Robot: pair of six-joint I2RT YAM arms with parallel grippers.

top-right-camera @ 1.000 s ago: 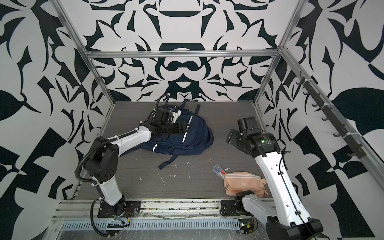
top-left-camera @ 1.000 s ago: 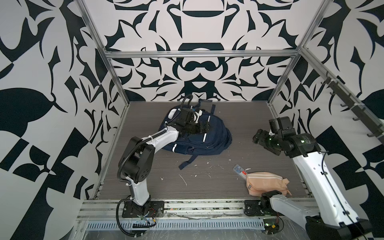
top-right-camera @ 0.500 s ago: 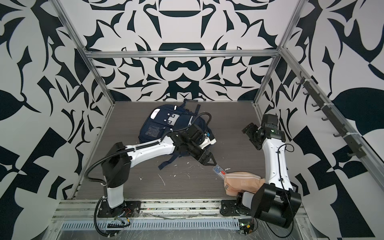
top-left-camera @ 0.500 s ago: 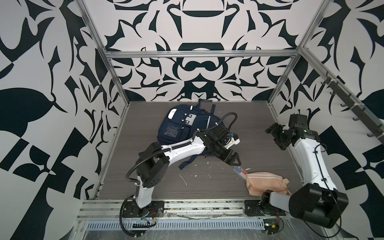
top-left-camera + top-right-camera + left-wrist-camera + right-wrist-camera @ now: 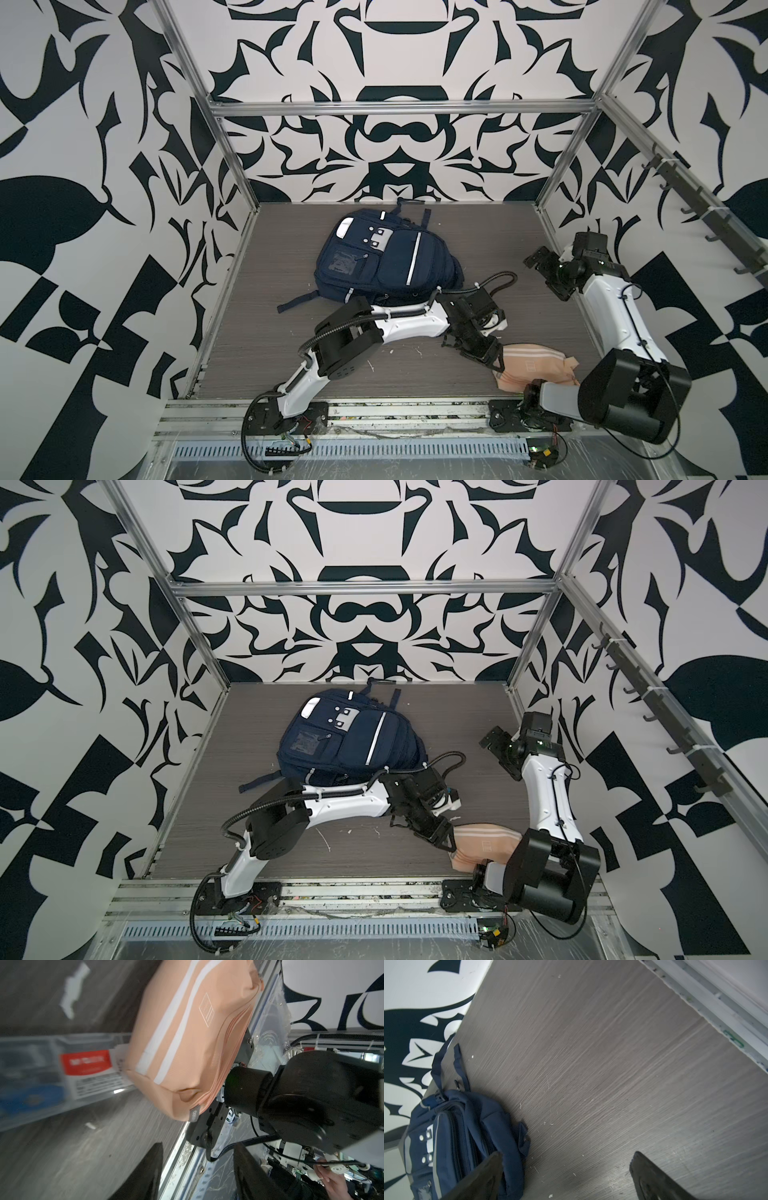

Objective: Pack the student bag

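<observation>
Navy-blue fabric backpack point(image 5: 386, 262) point(image 5: 349, 742) with white reflective stripes, lying flat with its front pockets up on the grey wood-grain desk point(image 5: 282, 357), well apart from both sets of fingers. The left fingers point(image 5: 490, 359) point(image 5: 145, 1176) are low over the desk, parted, with nothing between them. A peach-pink fabric pouch point(image 5: 536, 365) point(image 5: 197, 1043) with two white stripes lies just ahead of their tips; whether they touch it cannot be told. A clear plastic packet point(image 5: 83, 1068) with a red and blue label protrudes from under the pouch. The right fingers point(image 5: 538, 259) point(image 5: 654, 1180) are spread wide and empty, with bare desk between them and the backpack.
</observation>
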